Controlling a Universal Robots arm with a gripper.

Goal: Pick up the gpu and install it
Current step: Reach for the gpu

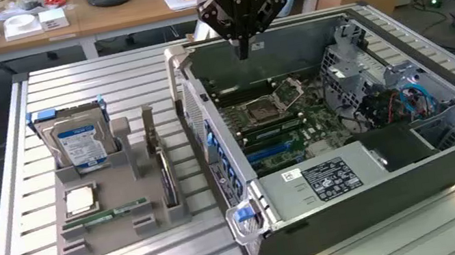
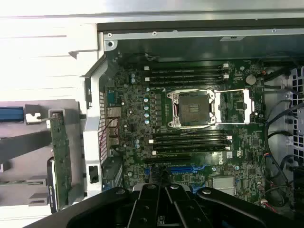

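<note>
Claw (image 1: 243,52) fully closed, holding nothing, positioned above the far rim of the open computer case (image 1: 388,198). One gpu (image 1: 164,173) stands on edge in the grey holder (image 1: 116,239) just beside the case. Its long axis runs parallel to the case side wall, with the silver bracket at the claw's end. It has a green board and a dark face. The holder also carries one hard drive (image 1: 82,141) and one RAM stick (image 1: 117,212).

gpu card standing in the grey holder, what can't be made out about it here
- Exterior view: the thin green-and-dark gpu card stands edge-on in the grey plastic holder, so its faces and connector edge are hidden.
- Wrist view: the black gripper covers part of the blue motherboard slots.
</note>
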